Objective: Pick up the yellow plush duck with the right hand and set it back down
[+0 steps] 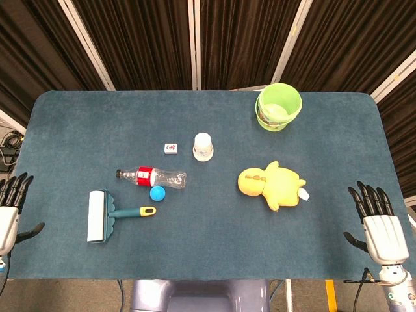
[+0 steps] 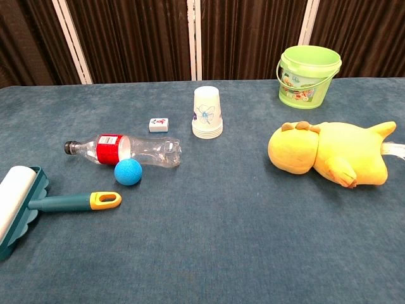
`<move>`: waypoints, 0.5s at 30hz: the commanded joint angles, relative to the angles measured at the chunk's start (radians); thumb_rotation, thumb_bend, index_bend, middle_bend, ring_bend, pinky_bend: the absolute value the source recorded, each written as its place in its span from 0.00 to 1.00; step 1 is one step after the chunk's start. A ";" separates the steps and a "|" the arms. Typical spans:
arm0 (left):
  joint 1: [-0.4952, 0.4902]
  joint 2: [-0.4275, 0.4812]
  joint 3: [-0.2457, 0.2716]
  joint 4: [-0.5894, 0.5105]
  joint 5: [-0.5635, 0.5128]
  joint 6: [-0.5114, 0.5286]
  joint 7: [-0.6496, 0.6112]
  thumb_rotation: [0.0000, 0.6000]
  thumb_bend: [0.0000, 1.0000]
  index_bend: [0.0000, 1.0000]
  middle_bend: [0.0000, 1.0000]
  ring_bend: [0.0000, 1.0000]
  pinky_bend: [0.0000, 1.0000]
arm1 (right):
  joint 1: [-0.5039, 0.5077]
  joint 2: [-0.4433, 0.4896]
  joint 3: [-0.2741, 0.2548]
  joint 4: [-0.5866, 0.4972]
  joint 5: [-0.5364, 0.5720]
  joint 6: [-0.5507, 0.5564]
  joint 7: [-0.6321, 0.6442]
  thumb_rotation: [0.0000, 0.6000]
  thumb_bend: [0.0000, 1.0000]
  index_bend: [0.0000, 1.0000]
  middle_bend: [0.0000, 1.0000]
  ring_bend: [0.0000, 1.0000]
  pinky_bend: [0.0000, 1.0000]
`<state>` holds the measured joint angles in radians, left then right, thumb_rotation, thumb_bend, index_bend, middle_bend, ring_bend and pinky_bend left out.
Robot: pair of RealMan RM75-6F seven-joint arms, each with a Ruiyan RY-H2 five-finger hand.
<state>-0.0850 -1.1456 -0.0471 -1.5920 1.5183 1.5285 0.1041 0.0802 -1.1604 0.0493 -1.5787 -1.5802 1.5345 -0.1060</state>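
The yellow plush duck (image 1: pixel 272 185) lies on its side on the blue table, right of centre, with a white tag at its right end. In the chest view the duck (image 2: pixel 329 154) is at the right, head toward the left. My right hand (image 1: pixel 377 224) is held above the table's right front edge, fingers spread and holding nothing, well to the right of the duck. At the left front edge my left hand (image 1: pixel 10 208) is open too. Neither hand shows in the chest view.
A green bucket (image 1: pixel 279 106) stands behind the duck. An upturned paper cup (image 1: pixel 203 146), a small tile (image 1: pixel 171 149), an empty plastic bottle (image 1: pixel 153 177), a blue ball (image 1: pixel 158 193) and a lint roller (image 1: pixel 104 214) occupy the table's middle and left.
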 commanded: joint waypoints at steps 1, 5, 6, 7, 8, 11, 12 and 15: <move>0.000 0.003 0.001 -0.005 0.001 0.000 -0.002 1.00 0.12 0.00 0.00 0.00 0.00 | -0.001 0.000 -0.001 0.001 0.000 -0.001 -0.001 1.00 0.14 0.00 0.00 0.00 0.00; 0.001 0.005 0.001 -0.008 0.003 0.002 -0.003 1.00 0.12 0.00 0.00 0.00 0.00 | 0.000 -0.001 -0.001 0.003 0.004 -0.005 -0.001 1.00 0.14 0.00 0.00 0.00 0.00; 0.002 0.005 0.001 -0.009 0.003 0.003 -0.003 1.00 0.12 0.00 0.00 0.00 0.00 | 0.000 -0.001 -0.001 0.003 0.005 -0.006 0.000 1.00 0.14 0.00 0.00 0.00 0.00; 0.003 0.006 0.002 -0.011 0.003 0.003 -0.003 1.00 0.12 0.00 0.00 0.00 0.00 | -0.001 -0.001 -0.002 0.002 0.007 -0.008 0.001 1.00 0.14 0.00 0.00 0.00 0.00; 0.003 0.006 0.003 -0.011 0.004 0.003 -0.002 1.00 0.12 0.00 0.00 0.00 0.00 | -0.001 -0.001 -0.002 0.001 0.007 -0.009 0.001 1.00 0.14 0.00 0.00 0.00 0.00; 0.001 0.007 0.002 -0.013 0.004 0.001 0.002 1.00 0.12 0.00 0.00 0.00 0.00 | 0.000 -0.001 0.000 -0.003 0.007 -0.009 -0.002 1.00 0.14 0.00 0.00 0.00 0.00; 0.000 0.006 0.002 -0.012 0.003 -0.001 0.002 1.00 0.12 0.00 0.00 0.00 0.00 | 0.001 -0.002 0.000 -0.004 0.007 -0.010 -0.004 1.00 0.14 0.00 0.00 0.00 0.00; -0.002 0.006 0.002 -0.011 0.001 -0.007 0.001 1.00 0.12 0.00 0.00 0.00 0.00 | 0.002 -0.003 0.000 -0.006 0.007 -0.012 -0.007 1.00 0.14 0.00 0.00 0.00 0.00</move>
<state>-0.0865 -1.1397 -0.0449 -1.6031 1.5197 1.5226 0.1056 0.0818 -1.1632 0.0489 -1.5847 -1.5730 1.5230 -0.1129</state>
